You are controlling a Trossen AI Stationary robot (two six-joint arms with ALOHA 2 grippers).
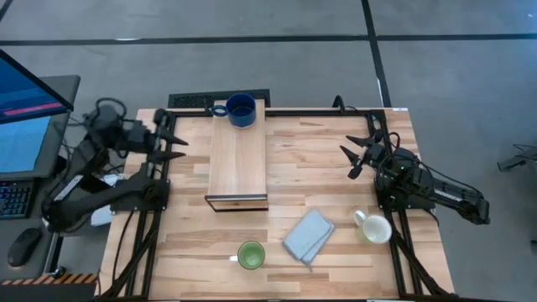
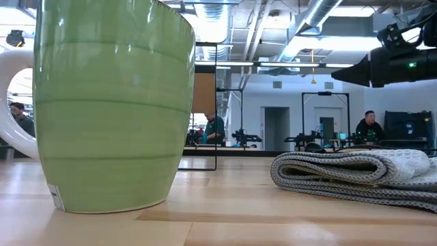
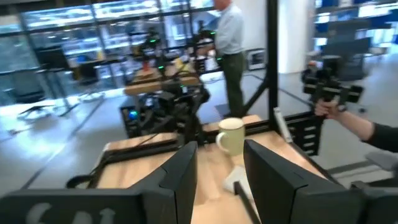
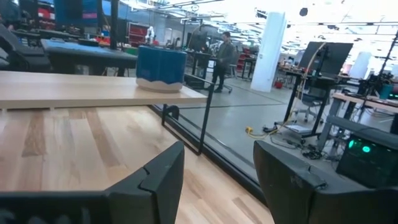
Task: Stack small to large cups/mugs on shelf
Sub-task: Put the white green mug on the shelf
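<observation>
The dark blue mug (image 1: 241, 110) stands upright on the far end of the shelf (image 1: 237, 164); the right wrist view shows this blue mug (image 4: 160, 67) on the plank top (image 4: 74, 89). The green mug (image 1: 251, 254) stands on the table near its near edge and fills the low view (image 2: 113, 102). The white mug (image 1: 374, 228) stands near the table's right edge and also shows in the left wrist view (image 3: 231, 135). My left gripper (image 1: 174, 139) hovers open at the table's left edge. My right gripper (image 1: 356, 156) hovers open over the right side, far of the white mug.
A folded grey-blue cloth (image 1: 308, 236) lies between the green and white mugs, seen level in the low view (image 2: 362, 174). The shelf's dark opening (image 1: 237, 202) faces the near edge. People stand in the room beyond; a hand (image 3: 348, 118) holds a device off the table.
</observation>
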